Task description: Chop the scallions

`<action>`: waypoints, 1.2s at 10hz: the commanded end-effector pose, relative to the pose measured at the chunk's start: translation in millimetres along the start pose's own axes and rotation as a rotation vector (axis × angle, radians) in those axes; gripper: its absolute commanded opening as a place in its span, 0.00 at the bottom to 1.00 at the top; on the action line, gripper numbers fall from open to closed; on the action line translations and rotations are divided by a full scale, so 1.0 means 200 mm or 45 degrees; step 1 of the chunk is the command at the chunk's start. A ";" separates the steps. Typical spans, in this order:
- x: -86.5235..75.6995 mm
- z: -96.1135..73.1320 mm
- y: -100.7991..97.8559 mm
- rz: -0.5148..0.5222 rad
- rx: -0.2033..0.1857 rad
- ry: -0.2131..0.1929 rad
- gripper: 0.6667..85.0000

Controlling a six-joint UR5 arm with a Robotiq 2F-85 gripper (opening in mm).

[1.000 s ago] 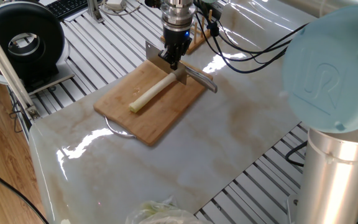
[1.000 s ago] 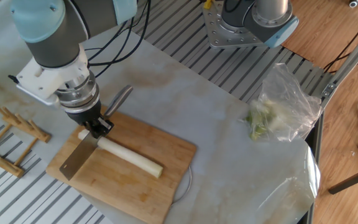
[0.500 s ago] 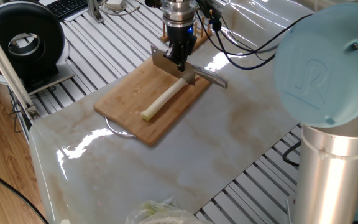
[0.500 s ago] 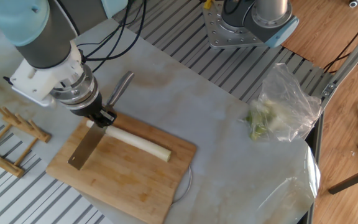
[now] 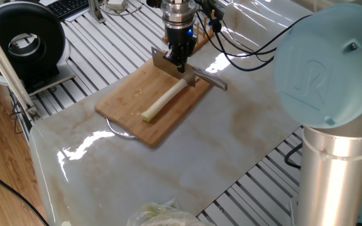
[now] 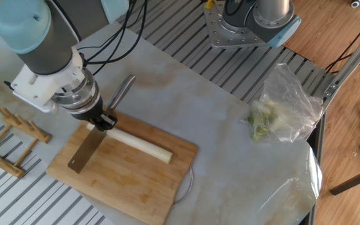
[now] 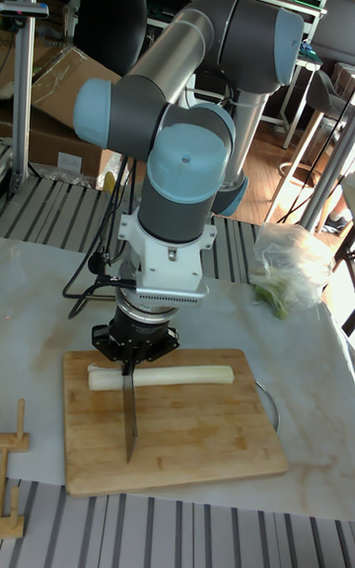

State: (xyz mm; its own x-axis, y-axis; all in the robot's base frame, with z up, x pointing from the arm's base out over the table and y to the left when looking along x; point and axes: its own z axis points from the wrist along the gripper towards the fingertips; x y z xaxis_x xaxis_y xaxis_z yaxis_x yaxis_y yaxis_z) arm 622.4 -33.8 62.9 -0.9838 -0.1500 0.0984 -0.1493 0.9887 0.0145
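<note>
One whole scallion (image 5: 163,100), a pale cream stalk, lies on the wooden cutting board (image 5: 128,107). It also shows in the other fixed view as the scallion (image 6: 141,143) and in the tall view as the scallion (image 7: 173,377). My gripper (image 5: 178,61) is shut on a knife (image 5: 197,75) at the join of blade and handle. The blade (image 6: 85,152) crosses the stalk close to its far end, right under the gripper (image 6: 103,119). In the tall view that crossing shows just below the gripper (image 7: 132,343), and the blade (image 7: 128,415) points toward the board's front edge.
A clear plastic bag of leafy greens (image 6: 279,112) lies on the marble table to the right of the board. A small wooden rack (image 6: 10,133) stands just left of the board. Cables trail behind the arm, and metal slats surround the marble top.
Over the last second the gripper and knife shifted toward the knife's handle side, and the stalk slid and turned slightly on the board. In the last half second almost nothing moved.
</note>
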 end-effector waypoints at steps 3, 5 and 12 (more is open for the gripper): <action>-0.03 -0.01 0.01 -0.001 -0.027 -0.043 0.01; -0.04 0.00 0.01 -0.003 -0.025 -0.055 0.01; -0.15 -0.03 0.03 -0.004 -0.014 -0.101 0.01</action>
State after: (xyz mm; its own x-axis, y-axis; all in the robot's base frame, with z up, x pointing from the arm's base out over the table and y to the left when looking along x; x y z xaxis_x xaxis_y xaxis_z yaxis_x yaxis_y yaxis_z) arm 643.3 -27.2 62.0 -0.9877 -0.1523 0.0360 -0.1520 0.9883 0.0119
